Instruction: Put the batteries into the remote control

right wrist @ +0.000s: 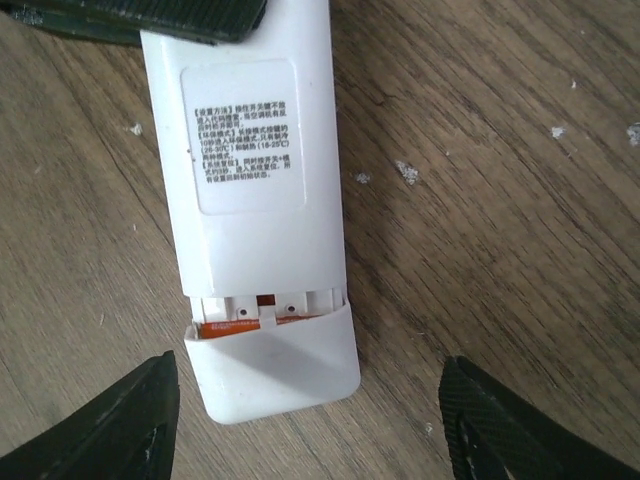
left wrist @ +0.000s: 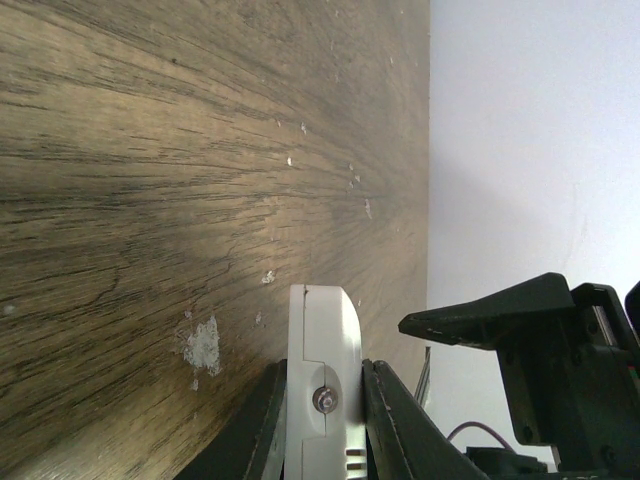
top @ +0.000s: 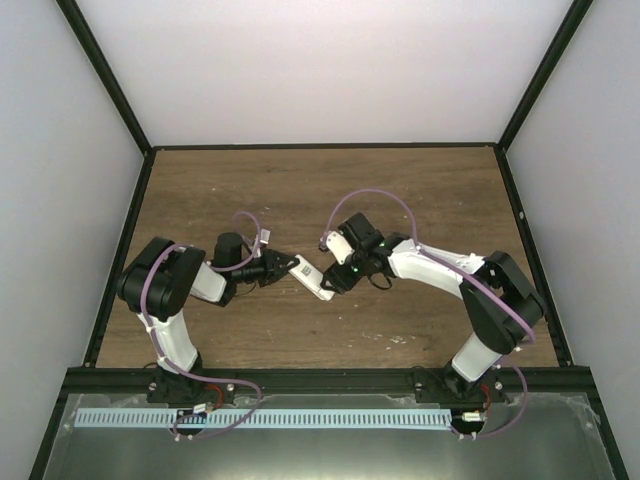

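The right tool [right wrist: 307, 368] stands spread, with the small plain white plastic cover [right wrist: 270, 390] between its fingers, only half slid on. Just beyond it, the thin orange cylinder batteries [right wrist: 235, 327] sit inside the white rectangular plastic remote control [right wrist: 250, 130], which the left tool [left wrist: 322, 368] pinches. I think a crooked push can jam the cover or twist the remote loose.

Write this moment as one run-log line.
left claw: shut on remote control | right claw: open over battery cover | battery cover: partly closed | batteries: orange edge showing inside

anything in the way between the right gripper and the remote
Nothing visible. The right gripper is open, its fingers flanking the cover on the remote control; the left gripper clamps the other end.
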You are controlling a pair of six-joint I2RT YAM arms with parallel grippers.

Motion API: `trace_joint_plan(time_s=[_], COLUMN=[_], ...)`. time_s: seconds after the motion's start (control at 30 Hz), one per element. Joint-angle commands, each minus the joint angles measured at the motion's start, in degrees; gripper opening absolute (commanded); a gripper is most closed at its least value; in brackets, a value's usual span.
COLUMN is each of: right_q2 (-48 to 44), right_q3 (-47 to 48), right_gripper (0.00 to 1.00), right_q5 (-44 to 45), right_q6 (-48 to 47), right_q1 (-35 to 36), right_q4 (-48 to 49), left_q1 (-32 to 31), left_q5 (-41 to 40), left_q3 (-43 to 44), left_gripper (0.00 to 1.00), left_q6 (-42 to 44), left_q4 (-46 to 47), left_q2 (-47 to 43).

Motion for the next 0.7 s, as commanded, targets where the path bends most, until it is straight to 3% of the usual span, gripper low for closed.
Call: trace_joint_plan(time_s=[0.0, 0.67], right_q2=[-0.5, 3.8], right_q3=[-0.2, -0.8], right_gripper=[0.62, 0.48], right_q5=[0.4, -2.1], right_q6=[-0.2, -0.3], right_q1=[-0.4, -0.3], right_q4=[-1.1, 0.0], left_q1=[0.2, 0.3], left_q5=[-2.6, -2.8], left_q3=[0.1, 0.0], left_gripper=[0.0, 0.0], left_q6=[2.6, 2.9], left_q4=[-0.9, -1.5], left_q2=[0.2, -0.4])
